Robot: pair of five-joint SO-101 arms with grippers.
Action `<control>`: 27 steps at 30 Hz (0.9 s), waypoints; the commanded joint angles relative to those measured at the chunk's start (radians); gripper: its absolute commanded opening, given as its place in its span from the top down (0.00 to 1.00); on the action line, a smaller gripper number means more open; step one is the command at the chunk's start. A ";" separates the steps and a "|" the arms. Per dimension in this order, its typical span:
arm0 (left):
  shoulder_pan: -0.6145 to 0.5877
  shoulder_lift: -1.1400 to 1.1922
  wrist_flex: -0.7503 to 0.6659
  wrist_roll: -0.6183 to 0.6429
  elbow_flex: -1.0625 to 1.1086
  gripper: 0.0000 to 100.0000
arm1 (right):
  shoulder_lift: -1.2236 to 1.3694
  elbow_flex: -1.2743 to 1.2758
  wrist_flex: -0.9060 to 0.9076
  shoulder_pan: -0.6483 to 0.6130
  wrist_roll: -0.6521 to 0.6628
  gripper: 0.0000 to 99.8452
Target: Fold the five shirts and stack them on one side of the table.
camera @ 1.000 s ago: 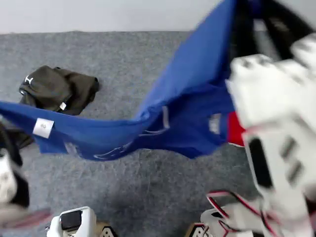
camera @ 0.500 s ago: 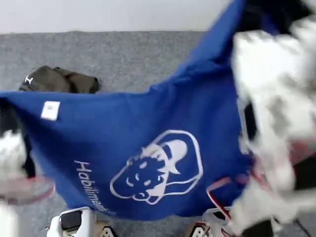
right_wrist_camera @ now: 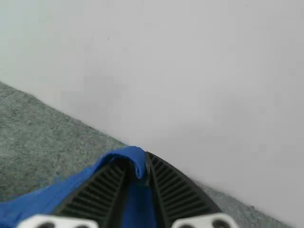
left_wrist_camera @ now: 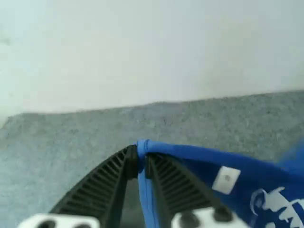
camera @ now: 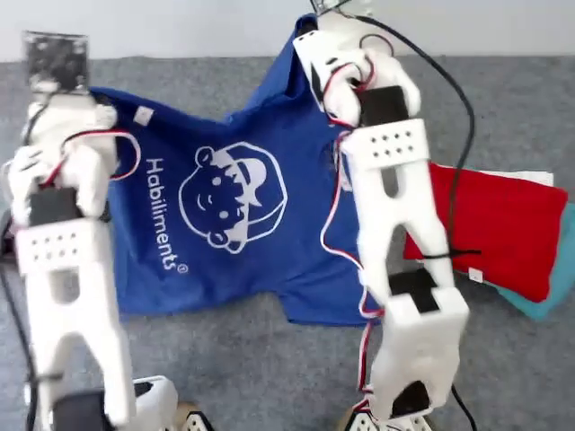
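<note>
**Blue shirt swung down and far edge still held up**

Swung through the air a second ago, the blue shirt [camera: 225, 206] now has only its near part on the grey surface [camera: 269, 377], printed face [camera: 232, 195] up, with its far corners still held in the air. Both arms have stretched out to the far edge.

From the high view, the left arm [camera: 63, 224] reaches along one side of the shirt and the right arm [camera: 386, 180] along the other, each ending at a far corner. Holding two corners apart like this seems meant to pull the cloth taut and smooth before folding. Beside the right arm, a folded red shirt [camera: 490, 220] lies on a teal shirt [camera: 557, 278], likely the start of the stack. A pale wall [camera: 180, 27] runs behind the surface.

From the left wrist view, the left claw [left_wrist_camera: 137, 164] is clamped on a blue hem. A white tag [left_wrist_camera: 226, 179] shows on the cloth near it, with carpet-like grey and the wall beyond.

From the right wrist view, the right claw [right_wrist_camera: 140, 166] pinches a blue fold between closed jaws, close to where surface meets wall.
</note>
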 commanded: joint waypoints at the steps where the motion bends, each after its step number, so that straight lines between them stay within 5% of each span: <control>1: 0.020 0.092 0.005 -0.003 -0.088 0.98 | 0.073 -0.222 0.081 -0.002 0.015 0.99; 10: 0.020 0.104 0.338 -0.012 -0.102 0.99 | 0.197 -0.488 0.576 0.087 0.026 0.99; 14: 0.017 0.115 0.522 -0.014 -0.082 0.99 | 0.199 -0.528 0.829 0.084 0.206 0.99; 17: 0.021 0.107 0.506 -0.014 0.062 0.99 | 0.199 -0.520 0.975 0.076 0.295 0.99; 22: 0.043 0.103 0.275 -0.051 0.392 0.99 | 0.171 -0.374 0.978 0.104 0.388 0.99; 27: 0.003 0.034 0.258 -0.112 0.496 0.99 | 0.079 -0.089 0.975 0.136 0.506 0.99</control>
